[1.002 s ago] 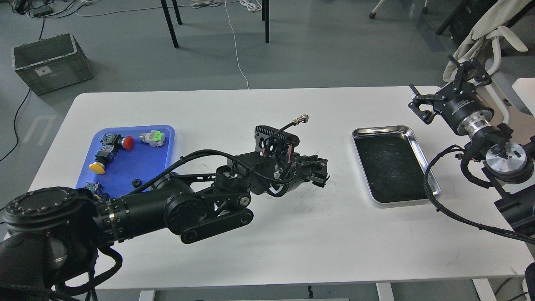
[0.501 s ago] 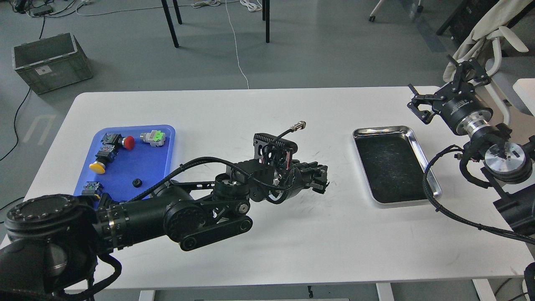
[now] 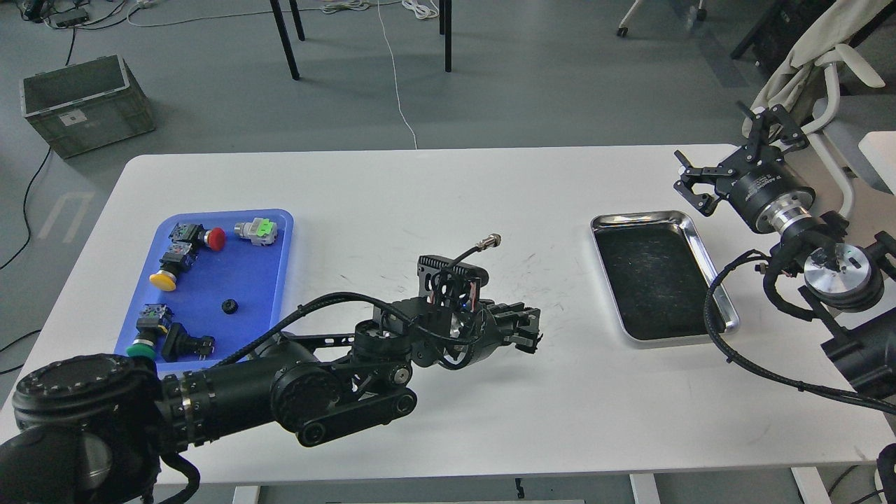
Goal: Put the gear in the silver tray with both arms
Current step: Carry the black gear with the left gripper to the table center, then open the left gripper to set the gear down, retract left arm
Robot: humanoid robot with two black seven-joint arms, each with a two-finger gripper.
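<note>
Head view: the left pincer (image 3: pixel 526 329) hovers over mid-surface (image 3: pixel 448 182), dark and end-on; I cannot tell whether it is clenched or released. The silver tray (image 3: pixel 708 269) lies well to its right. The right pincer (image 3: pixel 724 150), claws spread wide, hangs just behind the tray. A small black part (image 3: pixel 228 305) rests in the blue tray (image 3: pixel 280 241), far left of the left pincer.

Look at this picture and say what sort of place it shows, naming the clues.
Probably a robotics lab or workshop: cables trail across a bare grey floor, a grey plastic crate sits on it, and a white table carries a blue tray of industrial push-buttons.
</note>
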